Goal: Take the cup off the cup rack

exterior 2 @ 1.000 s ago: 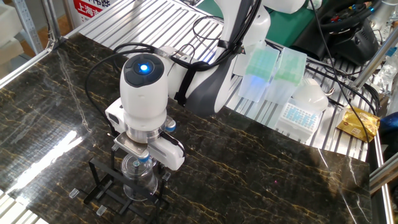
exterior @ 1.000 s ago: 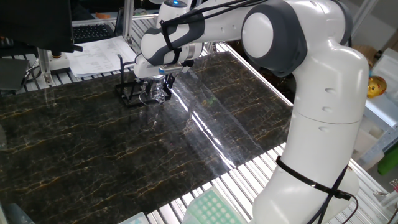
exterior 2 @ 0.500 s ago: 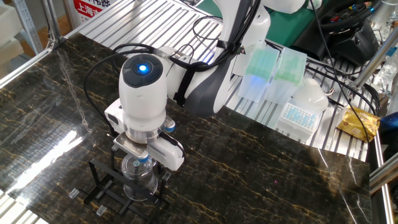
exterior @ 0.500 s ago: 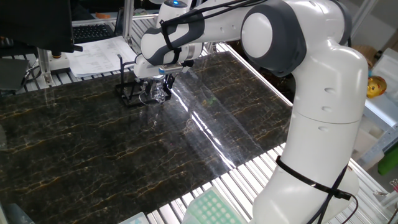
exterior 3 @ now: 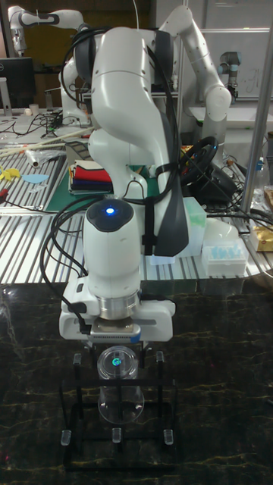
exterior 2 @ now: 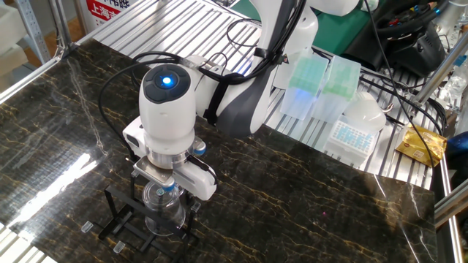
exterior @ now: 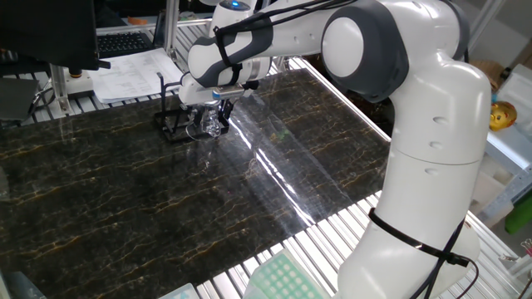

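Nothing has shifted since a second ago: arm, glass and rack sit exactly as they did. I am a white, smooth-shelled arm reaching down over a dark marble-patterned table (exterior 2: 307,183) veined with thin gold lines and glossy with reflections. My gripper (exterior 2: 165,199) points straight down over the cup (exterior 2: 162,212), a small, clear glass with a round rim that shows as a bright ring in the tall fixed view (exterior 3: 118,362). My fingers stand at about 9 and 3 o'clock of that rim, close beside the glass, but I cannot tell whether they press on it or only bracket it. The cup sits within the cup rack (exterior 2: 121,219), a thin black wire frame with a rectangular base and slim upright pegs; in the tall view (exterior 3: 76,394) pegs rise at 9 and 3 o'clock of the glass. The rack's base rests flat on the table.
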{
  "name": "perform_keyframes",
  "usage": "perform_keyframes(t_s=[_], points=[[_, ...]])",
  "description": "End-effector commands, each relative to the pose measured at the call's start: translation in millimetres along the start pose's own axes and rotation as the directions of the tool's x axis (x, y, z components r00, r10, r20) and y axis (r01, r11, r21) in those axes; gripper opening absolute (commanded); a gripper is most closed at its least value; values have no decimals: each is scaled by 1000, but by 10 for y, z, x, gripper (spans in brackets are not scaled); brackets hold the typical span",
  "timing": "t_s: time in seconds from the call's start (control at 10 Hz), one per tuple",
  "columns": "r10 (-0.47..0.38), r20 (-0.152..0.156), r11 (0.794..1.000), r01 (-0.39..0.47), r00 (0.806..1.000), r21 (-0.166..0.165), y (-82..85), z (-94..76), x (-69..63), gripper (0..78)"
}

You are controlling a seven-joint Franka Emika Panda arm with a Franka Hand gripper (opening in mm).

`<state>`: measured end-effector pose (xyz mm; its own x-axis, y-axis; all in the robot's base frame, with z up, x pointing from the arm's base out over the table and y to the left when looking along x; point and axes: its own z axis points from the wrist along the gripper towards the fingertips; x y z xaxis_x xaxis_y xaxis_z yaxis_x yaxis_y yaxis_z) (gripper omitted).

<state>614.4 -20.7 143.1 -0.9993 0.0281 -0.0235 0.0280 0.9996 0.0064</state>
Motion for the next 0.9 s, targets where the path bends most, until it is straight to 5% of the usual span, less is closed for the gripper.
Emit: perform_keyframes(t_s=[0.1,0.2,0.9], points=[[-3,4,1000,3,1000,0,-4,-13,-13,774],[-3,4,1000,3,1000,0,-4,-13,-13,11],[-3,4,1000,3,1000,0,-4,-13,-13,11]])
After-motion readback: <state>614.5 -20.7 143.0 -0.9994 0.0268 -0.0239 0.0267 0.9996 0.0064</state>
